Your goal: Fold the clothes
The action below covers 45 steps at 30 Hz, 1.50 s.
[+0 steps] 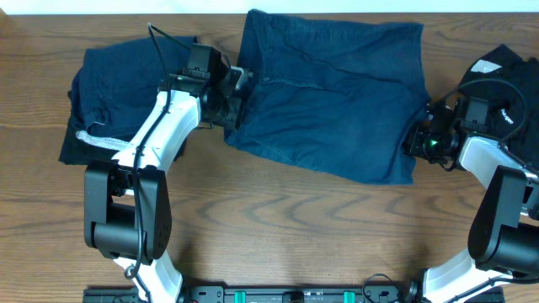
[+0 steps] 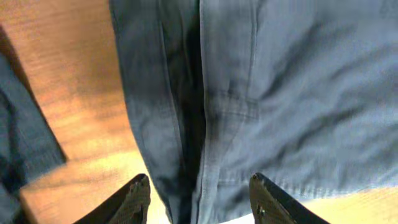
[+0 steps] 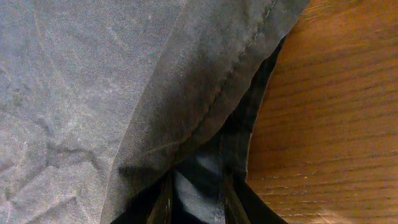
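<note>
Wide navy-blue shorts (image 1: 337, 93) lie spread across the middle of the table. My left gripper (image 1: 232, 108) is at their left edge. In the left wrist view its fingers (image 2: 199, 194) are open and wide apart, with a fold and seam of the shorts (image 2: 280, 93) between them. My right gripper (image 1: 417, 139) is at the shorts' right edge. In the right wrist view its fingers (image 3: 196, 196) are close together on the hem of the shorts (image 3: 93, 93). A second navy garment (image 1: 109, 84) lies bunched at the left. A black garment with white marks (image 1: 515, 71) lies at the far right.
The wooden table (image 1: 295, 219) shows bare in front of the shorts. Both arm bases stand at the front edge. A cable runs over the left garment along the left arm. The black garment lies under the right arm.
</note>
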Each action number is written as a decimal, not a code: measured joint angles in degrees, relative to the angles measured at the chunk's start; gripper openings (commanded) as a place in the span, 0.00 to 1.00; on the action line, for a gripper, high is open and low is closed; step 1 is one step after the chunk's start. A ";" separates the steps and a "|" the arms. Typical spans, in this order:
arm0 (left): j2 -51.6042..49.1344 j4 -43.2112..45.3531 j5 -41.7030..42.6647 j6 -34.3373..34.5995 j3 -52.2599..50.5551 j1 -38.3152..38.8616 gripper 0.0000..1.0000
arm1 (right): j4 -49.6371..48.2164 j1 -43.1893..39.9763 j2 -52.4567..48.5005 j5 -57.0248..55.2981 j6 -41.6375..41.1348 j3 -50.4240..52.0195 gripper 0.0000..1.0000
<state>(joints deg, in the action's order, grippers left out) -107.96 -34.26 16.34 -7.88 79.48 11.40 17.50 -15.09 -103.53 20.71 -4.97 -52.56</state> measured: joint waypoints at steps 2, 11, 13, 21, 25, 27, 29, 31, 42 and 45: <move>0.00 2.71 0.00 0.72 0.00 0.00 0.53 | 0.00 0.00 0.00 -0.02 0.00 0.00 0.28; -3.65 13.25 -1.05 2.12 0.04 -0.17 0.53 | -0.02 0.02 0.00 0.00 0.00 0.00 0.29; -5.81 13.51 -1.57 2.12 0.04 -0.48 0.53 | -0.02 0.02 0.00 0.02 0.00 0.00 0.29; -9.38 13.64 -2.40 4.17 0.04 -2.64 0.52 | -0.07 0.02 0.04 0.02 0.00 0.00 0.31; -9.35 13.70 -2.64 4.98 0.04 -3.37 0.52 | -0.07 0.02 0.07 0.02 0.00 0.00 0.31; -9.38 13.70 -2.62 5.20 0.04 -3.74 0.52 | -0.07 0.02 0.09 0.02 0.00 0.00 0.31; -9.35 13.68 -2.14 5.81 0.04 -4.24 0.52 | -0.09 0.02 0.09 0.00 0.00 0.00 0.31; -9.05 13.66 -0.44 6.40 0.04 -5.03 0.52 | -0.15 0.02 0.09 0.02 0.00 0.00 0.31; -3.78 10.75 19.32 5.05 0.17 -7.13 0.57 | -0.72 0.02 0.09 -0.63 0.00 0.00 0.32; -3.78 10.54 21.51 4.35 0.17 -6.29 0.57 | -0.83 0.02 0.09 -0.85 0.00 0.00 0.32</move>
<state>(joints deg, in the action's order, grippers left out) -111.74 -23.73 37.85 -3.53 79.66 5.10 16.67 -15.07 -103.44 19.86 -4.97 -52.56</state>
